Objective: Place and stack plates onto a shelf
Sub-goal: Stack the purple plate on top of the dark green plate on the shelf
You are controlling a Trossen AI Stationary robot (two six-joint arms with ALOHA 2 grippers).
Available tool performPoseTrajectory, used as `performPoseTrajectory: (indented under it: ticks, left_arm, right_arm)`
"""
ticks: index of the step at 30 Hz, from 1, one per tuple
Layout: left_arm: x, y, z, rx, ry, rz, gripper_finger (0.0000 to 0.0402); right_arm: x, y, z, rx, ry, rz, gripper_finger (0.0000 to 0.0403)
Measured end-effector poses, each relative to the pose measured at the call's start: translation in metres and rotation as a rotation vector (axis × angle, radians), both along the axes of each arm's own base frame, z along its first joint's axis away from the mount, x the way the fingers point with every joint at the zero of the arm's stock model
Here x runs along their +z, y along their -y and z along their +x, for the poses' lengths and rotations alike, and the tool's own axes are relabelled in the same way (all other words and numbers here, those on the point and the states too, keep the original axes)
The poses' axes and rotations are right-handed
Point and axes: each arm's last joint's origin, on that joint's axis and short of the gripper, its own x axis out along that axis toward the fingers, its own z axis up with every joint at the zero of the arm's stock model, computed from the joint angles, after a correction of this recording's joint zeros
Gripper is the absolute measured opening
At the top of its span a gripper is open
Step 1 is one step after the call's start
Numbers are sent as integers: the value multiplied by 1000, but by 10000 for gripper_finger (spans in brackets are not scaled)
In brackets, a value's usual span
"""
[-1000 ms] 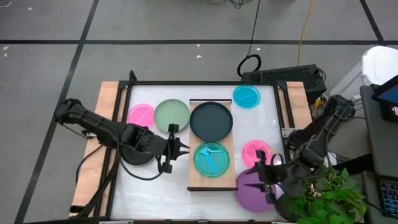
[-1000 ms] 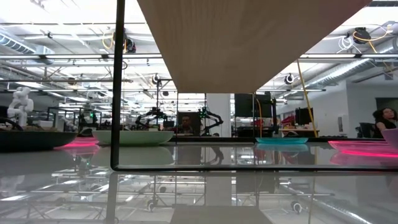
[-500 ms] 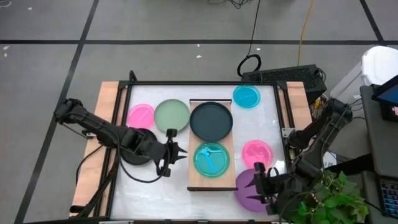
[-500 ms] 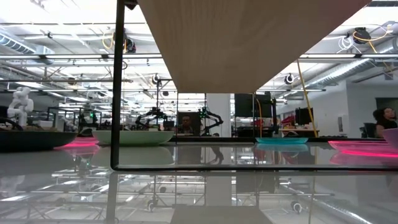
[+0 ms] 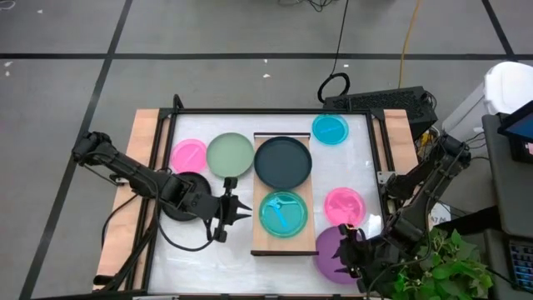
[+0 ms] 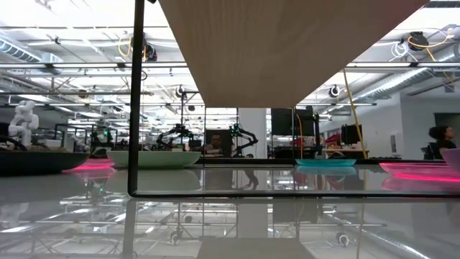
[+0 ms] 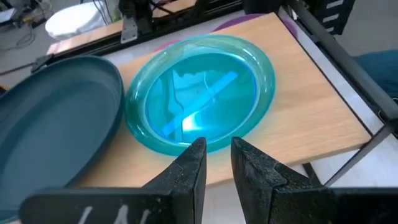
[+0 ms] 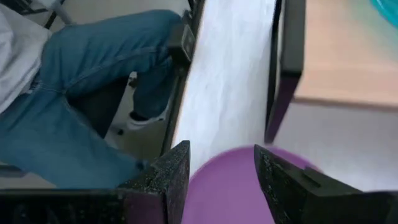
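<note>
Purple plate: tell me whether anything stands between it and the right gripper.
Nothing visible does. The right gripper is open just over the purple plate, whose far edge shows between its fingers. The shelf lies beyond.

My own two dark fingers (image 7: 194, 167) look like matt, finely grained plastic, slightly rough. Just past them, at the centre of the left wrist frame, the round cyan-blue translucent plastic plate (image 7: 200, 91) shines glossy and smooth, catching bright glints. It lies on the long light-wood shelf board (image 7: 298, 106), matt with fine grain. At the left of that frame the large round dark plate (image 7: 56, 118) shows a smooth satin sheen. In the low view's lower half the white tabletop (image 6: 287, 216) is mirror-glossy.
</note>
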Motion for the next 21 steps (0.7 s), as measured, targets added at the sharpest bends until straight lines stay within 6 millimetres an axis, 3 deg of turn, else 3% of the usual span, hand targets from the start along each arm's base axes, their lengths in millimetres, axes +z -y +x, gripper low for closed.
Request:
performPoseTrajectory:
  ticks: [13, 21]
  left_arm:
    - [6, 0, 4, -10, 71, -6, 81]
    - [6, 0, 4, -9, 71, -6, 81]
  right_arm:
    - [-10, 9, -4, 2, -207, 3, 160]
    - [-13, 26, 7, -120, -259, -9, 160]
